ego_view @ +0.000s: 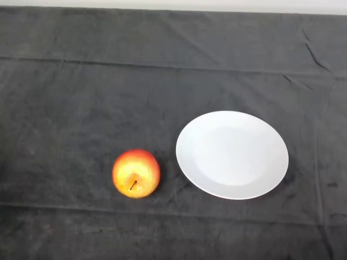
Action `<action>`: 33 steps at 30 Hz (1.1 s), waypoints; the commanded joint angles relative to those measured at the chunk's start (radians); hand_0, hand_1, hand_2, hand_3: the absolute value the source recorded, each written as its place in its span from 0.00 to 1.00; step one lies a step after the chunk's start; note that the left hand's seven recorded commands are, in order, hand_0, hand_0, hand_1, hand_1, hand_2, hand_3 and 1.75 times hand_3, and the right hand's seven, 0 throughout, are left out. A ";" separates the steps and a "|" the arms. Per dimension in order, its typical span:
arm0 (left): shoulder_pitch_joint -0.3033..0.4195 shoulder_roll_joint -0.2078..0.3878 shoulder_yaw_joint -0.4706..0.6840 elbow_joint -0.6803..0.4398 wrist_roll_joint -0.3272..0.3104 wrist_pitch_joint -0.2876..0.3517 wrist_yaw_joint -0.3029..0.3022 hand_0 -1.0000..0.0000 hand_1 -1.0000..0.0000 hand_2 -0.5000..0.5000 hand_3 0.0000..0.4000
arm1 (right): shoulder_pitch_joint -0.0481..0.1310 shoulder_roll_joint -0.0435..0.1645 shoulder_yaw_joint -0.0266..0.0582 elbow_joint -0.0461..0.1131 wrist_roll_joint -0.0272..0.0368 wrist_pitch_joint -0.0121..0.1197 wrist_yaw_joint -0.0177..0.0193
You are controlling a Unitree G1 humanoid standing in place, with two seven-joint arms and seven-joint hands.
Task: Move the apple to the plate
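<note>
On dark cloth (81, 97): red-yellow apple (136, 173), stem up, just left of white plate (232, 155), not touching.

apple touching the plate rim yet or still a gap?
Apart. The head view shows a strip of dark cloth between the apple and the near left rim of the white plate; the apple sits on the cloth, not on the plate.

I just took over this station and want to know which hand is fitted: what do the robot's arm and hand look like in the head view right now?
Nothing of the arm or hand shows in the head view at this moment, so its look cannot be described from here. Only the apple, the white plate and the dark cloth are visible.
</note>
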 commanded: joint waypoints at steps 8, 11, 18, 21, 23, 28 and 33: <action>-0.127 -0.053 -0.081 -0.098 0.151 0.066 0.162 1.00 1.00 0.50 0.00 | -0.023 -0.009 -0.0124 -0.018 0.0144 -0.008 0.0044; -0.088 -0.065 -0.099 -0.178 0.178 0.052 0.185 1.00 1.00 0.50 0.00 | -0.023 -0.009 -0.0121 -0.018 0.0142 -0.007 0.0039; -0.015 -0.060 -0.108 -0.185 0.221 -0.038 0.163 1.00 1.00 0.50 0.00 | -0.022 -0.008 -0.0114 -0.020 0.0136 -0.007 0.0026; -0.016 -0.076 -0.139 -0.193 0.272 -0.035 0.189 1.00 1.00 0.50 0.00 | -0.022 -0.008 -0.0111 -0.021 0.0134 -0.007 0.0022; -0.016 -0.091 -0.165 -0.202 0.310 -0.029 0.208 1.00 1.00 0.50 0.00 | -0.022 -0.007 -0.0109 -0.022 0.0133 -0.007 0.0018; -0.003 -0.109 -0.222 -0.291 0.375 0.039 0.216 1.00 1.00 0.50 0.00 | -0.022 -0.007 -0.0104 -0.023 0.0129 -0.006 0.0008; 0.042 -0.130 -0.276 -0.424 0.425 0.100 0.211 1.00 1.00 0.50 0.00 | -0.021 -0.006 -0.0097 -0.026 0.0124 -0.006 -0.0008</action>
